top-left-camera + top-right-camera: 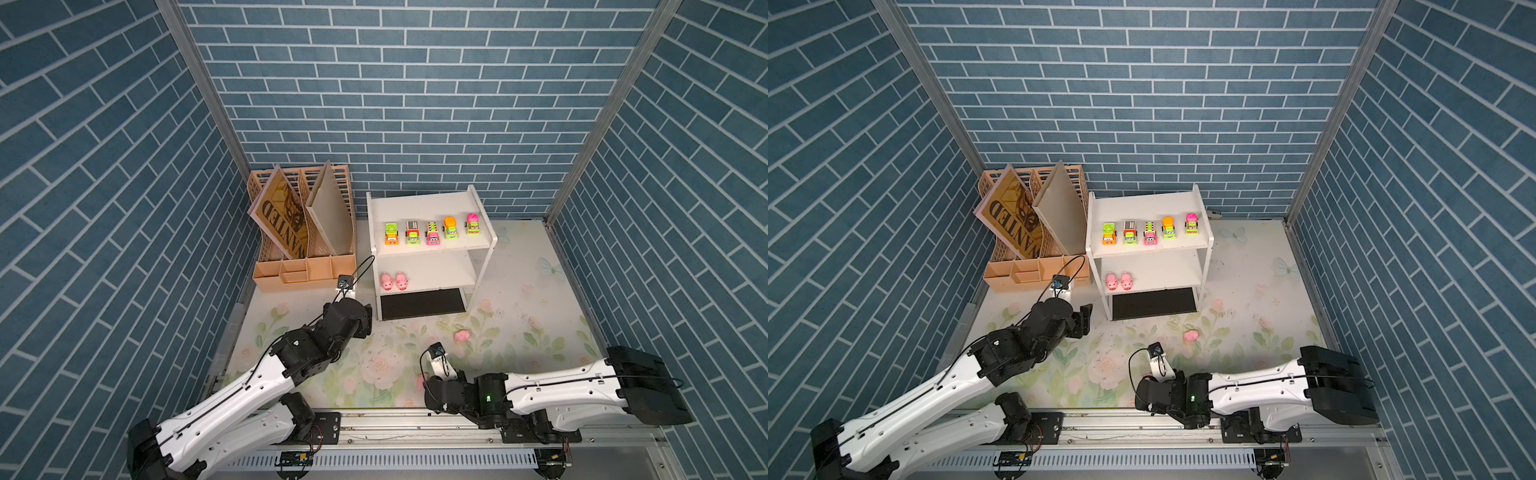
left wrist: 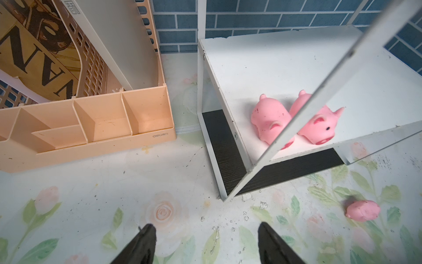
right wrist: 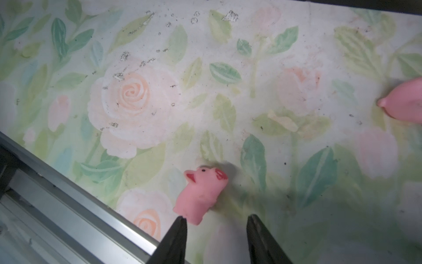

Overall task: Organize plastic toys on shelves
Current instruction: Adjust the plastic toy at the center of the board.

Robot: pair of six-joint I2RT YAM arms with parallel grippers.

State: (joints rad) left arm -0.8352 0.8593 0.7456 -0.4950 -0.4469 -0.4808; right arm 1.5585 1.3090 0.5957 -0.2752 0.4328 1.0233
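Note:
The white shelves [image 1: 419, 203] stand at the back of the floral mat. Several neon toy trucks [image 1: 432, 232] are lined up on the top board. Two pink pigs [image 1: 394, 281] sit side by side on the middle board [image 2: 274, 64]. Another pig [image 1: 462, 336] lies on the mat in front of the shelves. A small pig [image 3: 201, 192] lies just ahead of my right gripper [image 3: 216, 218], close to one fingertip; the jaws are open and hold nothing. My left gripper [image 2: 205, 228] hovers open and empty over the mat, left of the shelves' front corner.
A peach slotted file organizer [image 1: 305, 257] holding a WANTED poster [image 1: 282, 220] stands left of the shelves. A metal rail [image 3: 68, 198] runs along the mat's front edge next to the right gripper. Blue brick walls enclose three sides.

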